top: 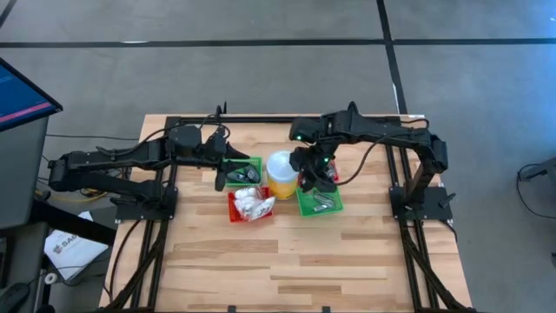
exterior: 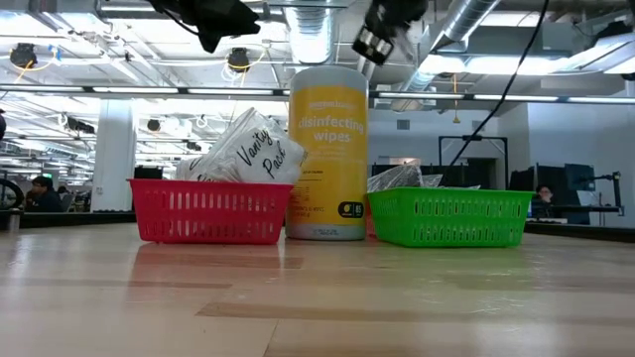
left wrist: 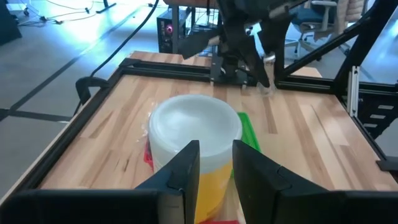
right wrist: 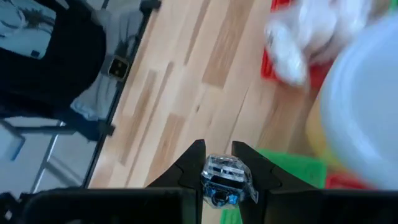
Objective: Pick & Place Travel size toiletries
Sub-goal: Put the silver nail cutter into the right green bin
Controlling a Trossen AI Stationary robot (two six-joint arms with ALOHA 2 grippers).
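Observation:
My right gripper (right wrist: pixel 225 163) hangs over the right green basket (top: pixel 320 202), close beside the yellow cup with a white lid (top: pixel 280 172), and is shut on a small clear packet with a silvery piece (right wrist: pixel 225 177). That basket holds more silvery pieces. A red basket (top: pixel 250 207) holds white printed packets (exterior: pixel 250 149). My left gripper (left wrist: pixel 216 167) hovers open over the left green basket (top: pixel 244 171), which holds dark pieces, and points at the cup's lid (left wrist: pixel 194 124). My right gripper pinches the small clear packet (right wrist: pixel 217 169) between its two fingers, which slant downward. The packet sticks out past the fingertips. It is lifted clear, above the basket and the table (exterior: pixel 371 44).
The four baskets and the cup stand close together in the middle of the wooden table (top: pixel 287 252). A black frame rail (top: pixel 261 117) runs along the far edge. The near half of the table is bare wood.

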